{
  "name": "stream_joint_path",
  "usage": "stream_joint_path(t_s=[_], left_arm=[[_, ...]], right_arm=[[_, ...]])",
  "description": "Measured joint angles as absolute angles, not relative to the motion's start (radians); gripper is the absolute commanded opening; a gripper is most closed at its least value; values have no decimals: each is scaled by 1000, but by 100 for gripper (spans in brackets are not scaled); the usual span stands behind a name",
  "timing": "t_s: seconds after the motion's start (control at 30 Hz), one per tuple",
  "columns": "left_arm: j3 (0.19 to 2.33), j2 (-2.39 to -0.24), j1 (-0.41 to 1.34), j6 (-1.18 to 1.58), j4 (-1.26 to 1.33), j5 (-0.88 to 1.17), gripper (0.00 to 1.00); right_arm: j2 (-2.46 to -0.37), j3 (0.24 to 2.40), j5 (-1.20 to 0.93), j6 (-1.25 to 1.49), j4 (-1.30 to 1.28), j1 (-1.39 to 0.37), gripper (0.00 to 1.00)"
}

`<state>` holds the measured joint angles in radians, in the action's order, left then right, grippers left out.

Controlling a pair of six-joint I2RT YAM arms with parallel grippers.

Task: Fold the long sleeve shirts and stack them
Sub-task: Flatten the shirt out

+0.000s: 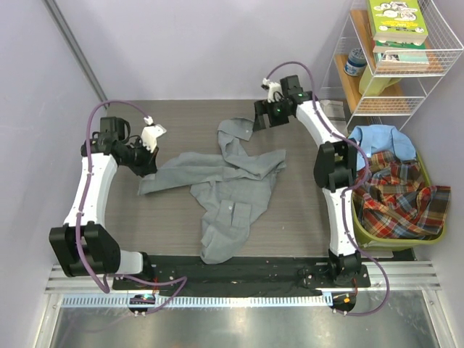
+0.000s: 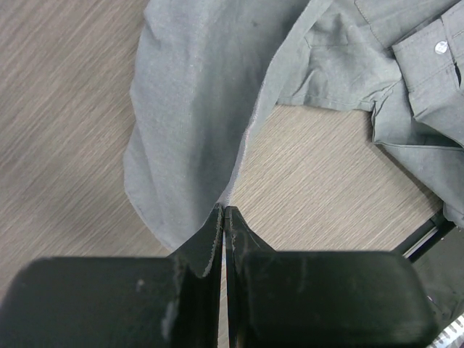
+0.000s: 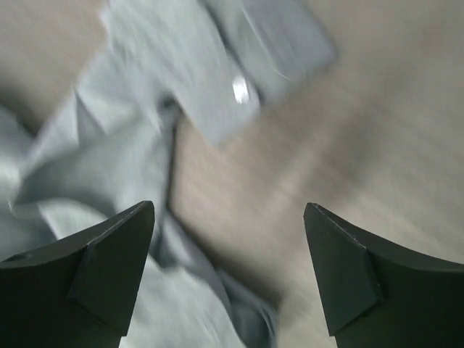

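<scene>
RISK: my left gripper [image 2: 223, 217] is clamped on the grey shirt [image 1: 232, 188] at its left hem; a pull could drag the whole heap | LOOK: it lies rumpled and unfolded mid-table [image 1: 181, 116], sleeves twisted | my right gripper [image 3: 228, 209] gapes empty over its far corner | plaid shirt [image 1: 395, 199] sits in the basket [image 1: 362, 235], far right.

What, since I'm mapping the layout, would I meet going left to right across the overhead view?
left gripper → grey shirt → plaid shirt
</scene>
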<state>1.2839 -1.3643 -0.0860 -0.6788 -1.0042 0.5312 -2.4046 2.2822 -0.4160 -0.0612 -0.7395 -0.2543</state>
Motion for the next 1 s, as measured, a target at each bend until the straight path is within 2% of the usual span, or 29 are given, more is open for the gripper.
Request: stream_joint_path(t_s=[0.23,0.4,0.53,0.6,0.63,0.67,0.77,1.0], left_arm=[[1285,-1413,-88,-680,-1005,532,0],[1287,-1449,-88,-680,-1004,532,0],[1287,-1456,-88,-680,-1004,531,0],[1287,-1456,-88,-680,-1004,531,0],[1287,-1456,-88,-680,-1004,530,0],[1287,-1456,-88,-680,-1004,528,0],[1287,-1456,-88,-680,-1003,523,0],[1290,-1456,-101,-660,-999,514,0]], right_arm=[[-2356,2201,-565,-324,-989,-155,84],[-2336,2142,-588,-434,-1087,-202,84],[-2336,2103,-592,-477,-1116,-255,76],[-2336,2098,-594,-495,-1134,-276,52],[-2336,2097,-595,-507,-1139,-282,44],[-2336,2097,-595,-514,-1146,-286,28],[-2336,2096,-596,-533,-1161,-286,2],[-2302,2094,-593,-542,-1186,-262,1]])
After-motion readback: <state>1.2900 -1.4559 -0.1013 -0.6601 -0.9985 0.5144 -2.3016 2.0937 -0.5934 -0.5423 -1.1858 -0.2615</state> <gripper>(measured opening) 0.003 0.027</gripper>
